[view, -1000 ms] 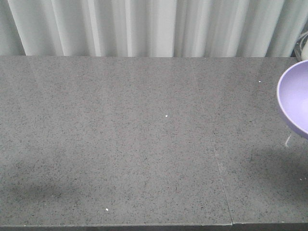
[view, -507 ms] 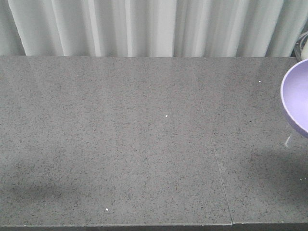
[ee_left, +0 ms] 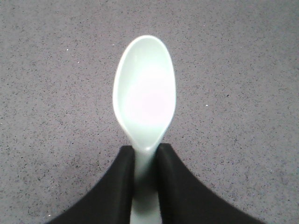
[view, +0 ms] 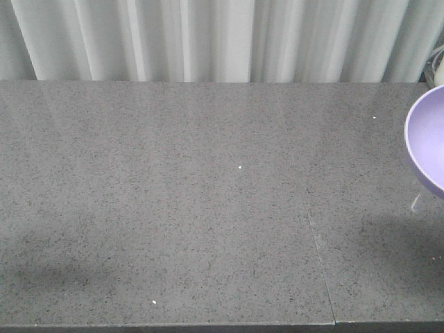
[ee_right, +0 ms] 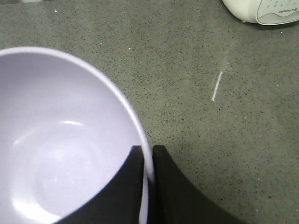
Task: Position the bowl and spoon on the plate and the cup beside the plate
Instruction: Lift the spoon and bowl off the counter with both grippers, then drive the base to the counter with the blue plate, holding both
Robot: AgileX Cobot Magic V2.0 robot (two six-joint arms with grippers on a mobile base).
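Left tool [ee_left: 145, 161] clamped on the spoon [ee_left: 144, 93] handle, scoop sticking out ahead over the counter [ee_left: 243, 65]; right tool [ee_right: 148, 161] pinching the bowl [ee_right: 60, 140] rim.

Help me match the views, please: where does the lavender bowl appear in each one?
Front view: bowl at the right edge, cut off by the frame.
Left wrist view: not in it; the left gripper holds the spoon.
Right wrist view: fills the left half, rim pinched by the right gripper.
Shared landmark: the grey speckled countertop; a white streak shows in the front and right wrist views.
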